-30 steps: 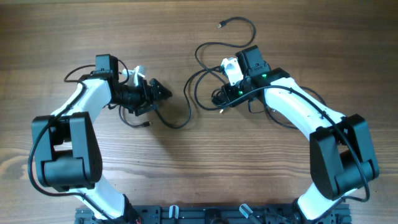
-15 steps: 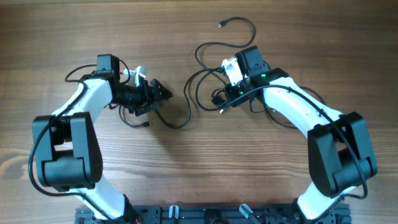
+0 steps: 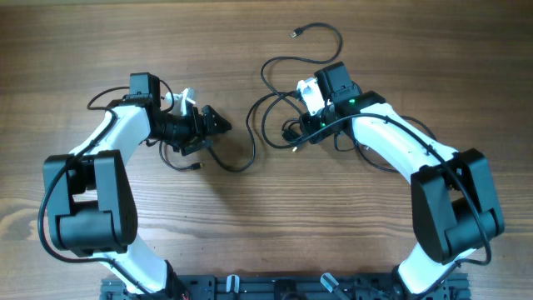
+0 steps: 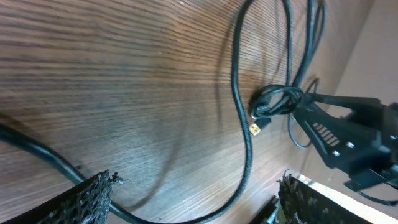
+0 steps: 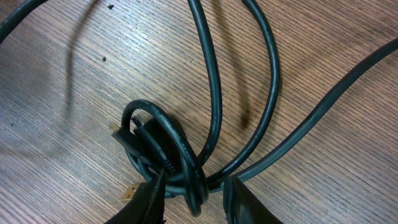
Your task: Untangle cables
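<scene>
Thin black cables (image 3: 252, 146) lie on the wooden table between my two arms. One runs to a small plug (image 3: 296, 33) at the back. In the right wrist view several strands meet in a tight knot (image 5: 174, 146) with a gold plug (image 5: 129, 191) beside it. My right gripper (image 5: 194, 182) (image 3: 293, 133) straddles that knot, jaws partly open with gaps either side of the cord. My left gripper (image 4: 198, 183) (image 3: 218, 123) stands wide open, pointing right, low over one curved cable (image 4: 235, 81) that passes between its fingers untouched. The knot (image 4: 277, 102) also shows ahead of it.
Another plug end (image 3: 197, 167) lies just in front of the left arm. Each arm's own thicker wiring loops beside it, as at the right arm (image 3: 366, 158). Bare wooden table (image 3: 266, 233) spreads in front and at the back left.
The right gripper has edged slightly at the knot; the cables have hardly shifted. The left arm has stayed put with its jaws wide.
</scene>
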### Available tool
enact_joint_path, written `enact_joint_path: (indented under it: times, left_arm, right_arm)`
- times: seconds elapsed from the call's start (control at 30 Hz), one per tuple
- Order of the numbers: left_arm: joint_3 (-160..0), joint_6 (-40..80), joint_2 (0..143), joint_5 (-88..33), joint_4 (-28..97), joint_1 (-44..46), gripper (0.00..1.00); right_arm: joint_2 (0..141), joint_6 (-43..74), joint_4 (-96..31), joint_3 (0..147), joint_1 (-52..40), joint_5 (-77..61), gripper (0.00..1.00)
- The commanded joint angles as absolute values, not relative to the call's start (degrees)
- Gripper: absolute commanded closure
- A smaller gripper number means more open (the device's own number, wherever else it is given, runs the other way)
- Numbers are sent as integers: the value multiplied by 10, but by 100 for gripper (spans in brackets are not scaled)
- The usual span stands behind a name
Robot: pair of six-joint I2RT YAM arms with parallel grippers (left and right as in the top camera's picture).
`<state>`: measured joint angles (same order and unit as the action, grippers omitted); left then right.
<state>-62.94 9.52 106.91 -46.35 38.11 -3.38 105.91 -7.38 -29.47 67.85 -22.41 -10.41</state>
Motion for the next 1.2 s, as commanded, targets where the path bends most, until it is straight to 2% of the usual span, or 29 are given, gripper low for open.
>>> enact_joint_path:
  times: [0.0, 0.17, 0.23, 0.3, 0.4, 0.57, 0.7, 0.83, 0.97, 1.17]
  left_arm:
    - [-628, 95, 1058, -504, 387, -32, 13]
    - [-628, 95, 1058, -537, 399, -32, 15]
    - [-628, 94, 1058, -553, 403, -32, 14]
    - [-628, 94, 1058, -569, 403, -32, 14]
    - [-628, 94, 1058, -601, 401, -32, 14]
    - [-628, 95, 1057, -685, 396, -33, 16]
    - [-628, 95, 1057, -763, 400, -37, 23]
    - [-628, 95, 1057, -792, 406, -37, 23]
    - [-628, 76, 1057, -793, 406, -33, 23]
    - [-628, -43, 1057, -792, 406, 0, 23]
  right_arm:
    - [1074, -73, -275, 667, -225, -110, 68]
    - [1074, -74, -229, 635, -225, -109, 69]
    - [1074, -73, -226, 630, -225, -109, 78]
    - [1074, -73, -225, 630, -225, -109, 82]
    - [1071, -50, -214, 631, -225, -110, 96]
    - [1029, 53, -215, 660, -217, -217, 96]
    - [959, 233, -206, 673, -179, -380, 96]
    - [928, 380, -196, 673, -133, -463, 96]
    - [927, 461, -189, 672, -100, -534, 96]
    - [927, 546, -169, 672, -94, -558, 96]
